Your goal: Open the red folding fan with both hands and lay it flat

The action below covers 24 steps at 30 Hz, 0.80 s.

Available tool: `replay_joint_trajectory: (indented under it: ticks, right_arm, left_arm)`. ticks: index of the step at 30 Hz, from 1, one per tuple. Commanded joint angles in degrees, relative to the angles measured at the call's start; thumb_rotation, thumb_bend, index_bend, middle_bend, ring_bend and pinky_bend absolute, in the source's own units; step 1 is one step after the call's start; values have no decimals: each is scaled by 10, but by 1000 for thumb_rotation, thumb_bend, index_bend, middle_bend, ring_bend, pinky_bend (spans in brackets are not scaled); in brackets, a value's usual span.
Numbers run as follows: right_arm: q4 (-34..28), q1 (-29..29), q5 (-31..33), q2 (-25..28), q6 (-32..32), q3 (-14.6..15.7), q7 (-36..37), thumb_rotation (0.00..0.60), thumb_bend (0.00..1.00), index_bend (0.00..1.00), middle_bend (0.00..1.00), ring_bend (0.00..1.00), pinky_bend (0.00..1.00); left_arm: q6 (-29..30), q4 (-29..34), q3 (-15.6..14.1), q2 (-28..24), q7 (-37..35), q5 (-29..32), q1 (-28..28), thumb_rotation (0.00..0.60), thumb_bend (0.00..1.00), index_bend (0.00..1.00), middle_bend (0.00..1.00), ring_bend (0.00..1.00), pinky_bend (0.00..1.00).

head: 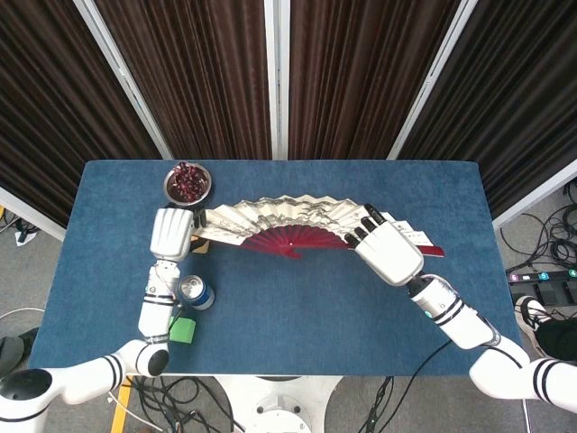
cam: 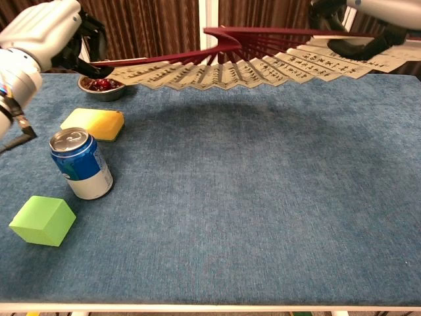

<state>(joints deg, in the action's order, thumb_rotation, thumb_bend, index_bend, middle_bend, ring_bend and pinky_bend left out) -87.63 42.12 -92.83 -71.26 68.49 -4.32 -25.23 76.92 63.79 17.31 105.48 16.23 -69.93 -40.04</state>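
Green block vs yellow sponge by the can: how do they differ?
The green block is a chunky, uniformly green cube; the yellow sponge is a flat slab shading from yellow to orange. The block lies on the near side of the blue can, by the table's front edge; the sponge lies beyond the can, toward the bowl of red fruit. Both rest on the blue table, untouched.

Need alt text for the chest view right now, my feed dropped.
The red folding fan, spread wide, is held above the blue table by the left hand and right hand. Below at left: soda can, green cube, yellow sponge.
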Motion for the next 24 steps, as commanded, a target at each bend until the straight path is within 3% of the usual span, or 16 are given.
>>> replay_joint_trajectory:
  ticks: [1, 3, 5, 9, 12, 16, 24]
  right_arm:
    - [36, -14, 5, -26, 8, 3, 11, 600, 512, 365, 428, 251, 104]
    - [47, -20, 17, -36, 2, 3, 15, 600, 349, 138, 292, 126, 38]
    - [50, -24, 30, -41, -7, 3, 17, 600, 211, 17, 164, 30, 3]
    - [45, -33, 50, -42, -20, 4, 12, 600, 31, 0, 14, 0, 0]
    - [29, -43, 67, -36, -28, 7, 10, 600, 0, 0, 0, 0, 0]
    - [1, -56, 87, -17, -40, 13, 5, 600, 0, 0, 0, 0, 0]
    - [-55, -70, 149, 35, -97, 27, -1, 600, 0, 0, 0, 0, 0]
  left_arm:
    - [0, -51, -5, 36, -1, -17, -16, 600, 260, 601, 683, 610, 569]
    - [-11, -62, -7, 45, 1, -16, -20, 600, 195, 495, 606, 549, 559]
    - [-22, -63, -11, 48, 5, -16, -21, 600, 141, 373, 511, 467, 530]
    - [-35, -55, -20, 44, 22, -16, -18, 600, 43, 174, 295, 256, 439]
    - [-33, -42, -24, 38, 28, -19, -13, 600, 3, 107, 176, 143, 344]
    - [-27, -16, -31, 22, 32, -29, -3, 600, 0, 74, 99, 71, 243]
    - [-23, 58, -40, -33, 60, -35, 18, 600, 0, 47, 61, 39, 182]
